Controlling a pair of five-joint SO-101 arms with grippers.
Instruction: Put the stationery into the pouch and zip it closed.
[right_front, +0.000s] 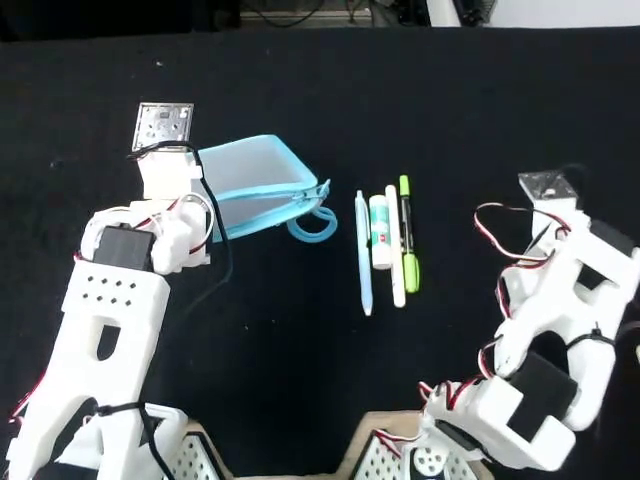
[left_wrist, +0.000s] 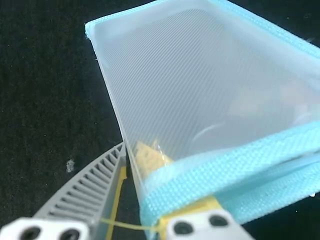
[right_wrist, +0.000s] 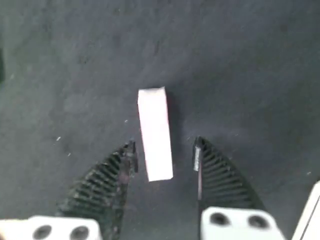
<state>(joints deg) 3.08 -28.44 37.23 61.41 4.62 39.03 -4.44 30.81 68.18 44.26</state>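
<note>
One pouch (right_front: 255, 190), five stationery pieces (right_front: 380, 235)

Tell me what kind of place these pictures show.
Probably a robotics lab workbench: a white plastic robot arm at each side of a table covered in black cloth, and a light blue mesh zip pouch beside a row of slim pens.

Blue mesh pouch (right_front: 255, 185); stationery row (right_front: 381, 235) just beside
</note>
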